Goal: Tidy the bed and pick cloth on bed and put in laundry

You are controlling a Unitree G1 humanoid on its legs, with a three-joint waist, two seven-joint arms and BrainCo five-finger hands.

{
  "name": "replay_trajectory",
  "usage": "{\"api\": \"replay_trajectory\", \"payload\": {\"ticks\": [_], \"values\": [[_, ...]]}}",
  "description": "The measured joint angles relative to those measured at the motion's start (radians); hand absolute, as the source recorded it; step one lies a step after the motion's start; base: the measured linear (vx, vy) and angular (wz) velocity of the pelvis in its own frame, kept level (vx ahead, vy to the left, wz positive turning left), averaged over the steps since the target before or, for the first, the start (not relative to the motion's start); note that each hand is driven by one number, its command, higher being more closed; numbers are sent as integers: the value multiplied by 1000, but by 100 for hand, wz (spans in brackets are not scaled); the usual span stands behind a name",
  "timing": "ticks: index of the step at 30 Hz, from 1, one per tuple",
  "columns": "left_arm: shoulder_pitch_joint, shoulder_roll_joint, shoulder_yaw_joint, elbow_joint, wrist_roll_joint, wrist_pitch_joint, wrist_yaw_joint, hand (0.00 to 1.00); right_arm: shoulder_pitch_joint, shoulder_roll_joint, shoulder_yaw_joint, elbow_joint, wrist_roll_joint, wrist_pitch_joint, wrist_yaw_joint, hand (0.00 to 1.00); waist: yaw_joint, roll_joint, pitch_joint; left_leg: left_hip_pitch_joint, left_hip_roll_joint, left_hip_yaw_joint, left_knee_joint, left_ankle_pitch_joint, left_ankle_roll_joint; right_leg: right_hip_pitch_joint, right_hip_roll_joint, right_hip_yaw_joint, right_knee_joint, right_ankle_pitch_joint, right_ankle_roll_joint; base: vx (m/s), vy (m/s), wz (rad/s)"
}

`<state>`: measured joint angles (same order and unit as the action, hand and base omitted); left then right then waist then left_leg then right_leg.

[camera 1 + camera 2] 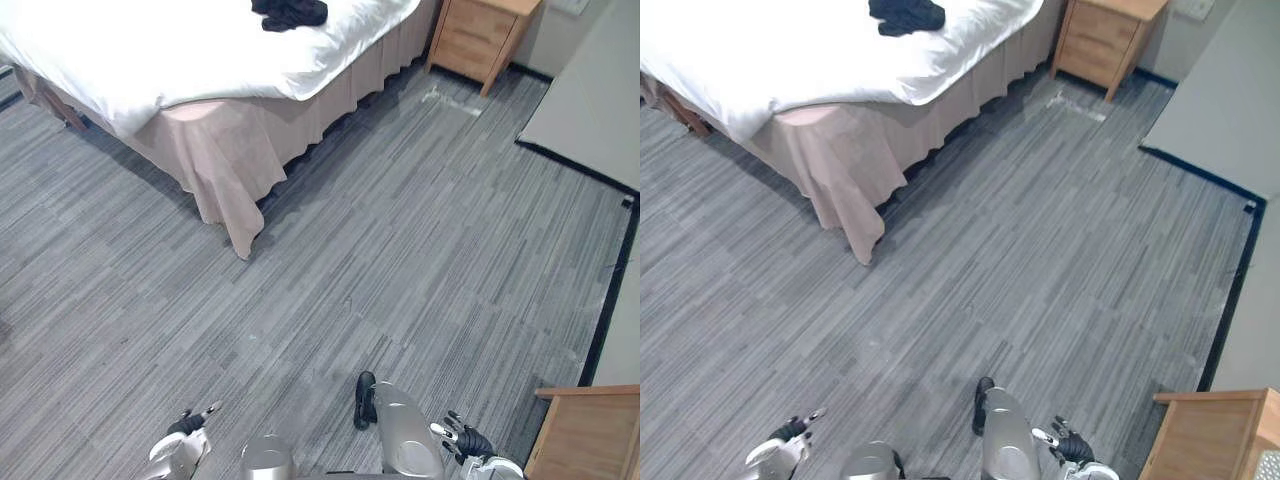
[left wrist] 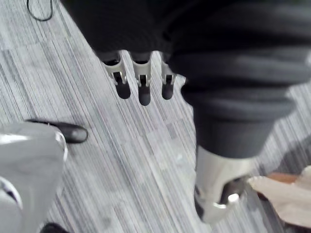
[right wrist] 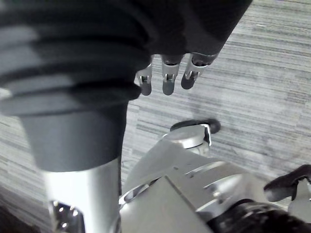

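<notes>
Grey floor (image 1: 400, 250) is crossed first. Cloth (image 1: 290, 12) is seen on the bed (image 1: 150, 60), well ahead; left robot hand (image 1: 188, 424) is judged nearer than right robot hand (image 1: 466, 440). Both hang slack-fingered, empty.

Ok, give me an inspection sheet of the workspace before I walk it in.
Surface: white-covered bed, beige skirt hanging at its corner.
Job's things: dark cloth bunched on the bed, far from both hands.
Clutter: nothing seen.
Hands: left hand and right hand low over the floor, fingers relaxed, holding nothing.
Cables: thin black cable on the floor.
Surroundings: grey striped floor; wooden nightstand beside the bed; wooden furniture at the robot's right.
</notes>
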<state>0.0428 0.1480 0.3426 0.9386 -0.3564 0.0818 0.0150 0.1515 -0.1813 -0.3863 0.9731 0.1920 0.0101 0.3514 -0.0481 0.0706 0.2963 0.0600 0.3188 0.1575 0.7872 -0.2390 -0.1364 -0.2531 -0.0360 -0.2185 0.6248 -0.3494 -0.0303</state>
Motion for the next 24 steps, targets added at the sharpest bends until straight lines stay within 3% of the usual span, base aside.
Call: {"api": "replay_trajectory", "payload": {"ticks": [1,2,3,4,6,7,8,10,12,13,14,15,16,18,20,22,24], "values": [[22,-11,0,0,-1,0,0,0,0,-13,3,2,-8,1,9,0,-2,22,-7,-28,21,3,82,89,29,31,28,-14,-40,3,-5,408,-105,0],[57,-22,13,0,-1,-1,-1,0,2,-20,9,9,-40,5,24,0,-10,47,-12,-55,44,-2,143,247,70,88,73,-25,-108,24,-48,406,-98,15],[65,-22,33,2,-1,-1,-2,0,-6,-16,11,26,-43,9,25,0,-6,35,-1,-86,45,-33,193,371,75,130,86,-9,-139,38,-80,373,-77,24],[68,-22,34,0,0,-1,-11,0,-25,-23,26,30,-73,19,25,0,5,16,28,-210,13,-62,366,223,67,206,84,-8,-198,47,-104,278,-69,13],[74,-22,33,-11,-2,-2,-27,0,-44,-26,37,23,-77,17,36,0,31,-22,62,-311,-49,-11,361,90,50,294,62,-12,-263,51,-108,301,-38,-7],[85,-22,32,-26,-4,-2,-37,0,-54,-20,38,15,-82,16,41,0,52,-32,69,-355,-64,58,276,51,53,344,59,-12,-299,54,-98,307,-11,-11],[87,-22,32,-29,-11,-2,-41,0,-55,-17,38,5,-87,17,42,0,53,-38,73,-366,-68,105,222,42,63,371,56,-20,-313,50,-95,361,-4,19],[98,-30,32,-46,-37,4,-42,0,-48,-21,36,-19,-110,18,44,0,52,-45,73,-362,-66,374,-43,62,89,454,49,-84,-340,2,-61,394,-15,56],[98,-32,33,-47,-40,15,-41,0,-47,-39,36,-21,-111,18,39,0,50,-23,55,-318,-65,580,-194,146,178,505,56,-132,-316,-72,-23,483,10,73],[94,-28,38,-47,-40,19,-40,0,-50,-41,37,-20,-111,18,35,0,50,-32,46,-288,-88,630,-213,50,326,522,42,-158,-278,-131,-1,612,46,77],[82,-27,50,-48,-40,25,-39,0,-65,-40,37,-16,-112,18,35,0,50,-55,38,-290,-120,628,-214,-9,357,514,17,-174,-238,-168,18,509,29,77],[58,-27,65,-43,-34,44,-38,0,-100,-40,37,-11,-109,18,40,0,52,-90,35,-304,-159,613,-200,-43,338,451,-37,-199,-70,-188,57,570,4,73],[40,-27,65,-38,-18,55,-37,0,-142,-38,37,-11,-104,14,44,0,51,-106,40,-317,-177,575,-188,-67,334,340,-100,-210,200,-118,120,461,-21,77],[21,-24,50,-22,-15,61,-28,0,-166,-34,38,-1,-90,14,54,0,50,-113,39,-300,-181,513,-170,-87,314,248,-164,-209,392,-127,115,501,-39,97],[20,-22,22,-23,-15,62,-14,0,-181,-30,53,4,-64,17,55,0,58,-108,42,-250,-171,450,-177,-98,294,213,-197,-216,366,-142,117,400,-55,86],[19,-3,-5,-29,2,64,-16,0,-188,-18,78,-4,-13,22,50,0,62,-99,45,-191,-145,373,-206,-111,246,169,-193,-182,185,-129,136,315,-127,82],[19,31,-48,-46,21,75,-21,0,-186,-3,81,-19,35,44,44,0,65,-101,44,-151,-133,313,-259,-100,198,95,-171,-66,-103,-22,177,340,-233,72]]}}
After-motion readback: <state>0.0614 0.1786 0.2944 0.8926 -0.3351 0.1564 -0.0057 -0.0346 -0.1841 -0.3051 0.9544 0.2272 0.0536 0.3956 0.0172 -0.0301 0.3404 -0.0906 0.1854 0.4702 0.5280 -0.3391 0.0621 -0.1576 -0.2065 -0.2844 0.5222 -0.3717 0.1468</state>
